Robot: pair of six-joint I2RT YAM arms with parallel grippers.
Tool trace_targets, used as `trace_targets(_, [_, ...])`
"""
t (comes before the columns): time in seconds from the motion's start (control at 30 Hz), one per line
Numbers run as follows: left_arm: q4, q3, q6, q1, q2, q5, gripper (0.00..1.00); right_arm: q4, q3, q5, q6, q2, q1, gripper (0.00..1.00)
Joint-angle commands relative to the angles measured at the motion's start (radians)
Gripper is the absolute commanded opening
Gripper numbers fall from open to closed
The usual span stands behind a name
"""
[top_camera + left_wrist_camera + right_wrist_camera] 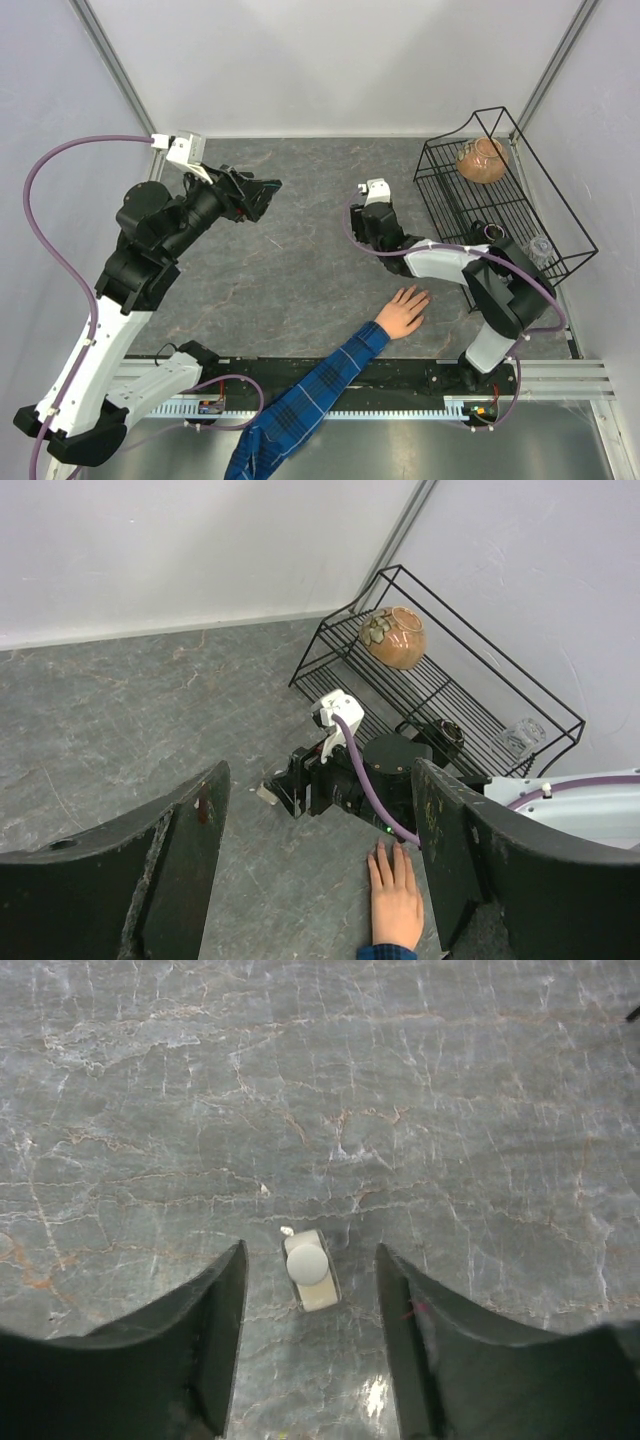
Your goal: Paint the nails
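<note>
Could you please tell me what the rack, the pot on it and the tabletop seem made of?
Rack: thin black wire, probably coated metal. Pot: likely glazed ceramic, brown with a soft sheen. Tabletop: grey with pale veins, stone or stone-print laminate; cannot tell which.

desk [300, 260]: grey veined stone look, mostly matt, faint sheen
rack [455, 200], upper right: thin black metal wire
pot [483, 160]: glossy brown glaze
sleeve [310, 395]: blue plaid cloth
small cap [309, 1268]: smooth off-white plastic
left pincer fingers [190, 840]: matt black, scuffed
cable [362, 777]: smooth purple sheath
</note>
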Motion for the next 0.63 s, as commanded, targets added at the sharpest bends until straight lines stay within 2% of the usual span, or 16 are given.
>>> trace_targets(0.0, [0.017, 0.06, 0.051, 0.002, -0.009, -0.023, 0.79, -0.124, 0.109, 0.039, 0.015, -0.133, 0.014, 0.7])
trace_targets(0.07, [0.016, 0.086, 0.06, 0.002, -0.004, -0.039, 0.79, -0.267, 0.189, 0.048, 0.026, -0.18, 0.017, 0.77])
trace_targets(0.1, [0.017, 0.097, 0.068, 0.004, 0.002, -0.047, 0.79, -0.327, 0.226, 0.05, 0.034, -0.212, 0.017, 0.84])
trace_targets(0.13, [0.017, 0.109, 0.074, 0.004, 0.003, -0.061, 0.79, -0.461, 0.312, 0.045, 0.034, -0.224, 0.017, 0.87])
trace_targets(0.23, [0.03, 0.158, 0.095, 0.004, 0.017, -0.099, 0.79, -0.642, 0.448, -0.001, 0.012, -0.298, 0.017, 0.98])
trace_targets(0.4, [0.074, 0.198, 0.145, 0.004, 0.028, -0.119, 0.79, -0.804, 0.598, 0.033, -0.003, -0.454, 0.017, 0.98])
trace_targets(0.47, [0.083, 0.215, 0.163, 0.002, 0.031, -0.118, 0.79, -0.916, 0.726, 0.041, -0.015, -0.483, 0.017, 0.98])
trace_targets(0.6, [0.102, 0.244, 0.177, 0.004, 0.034, -0.118, 0.8, -0.971, 0.876, 0.079, -0.003, -0.552, 0.017, 0.98])
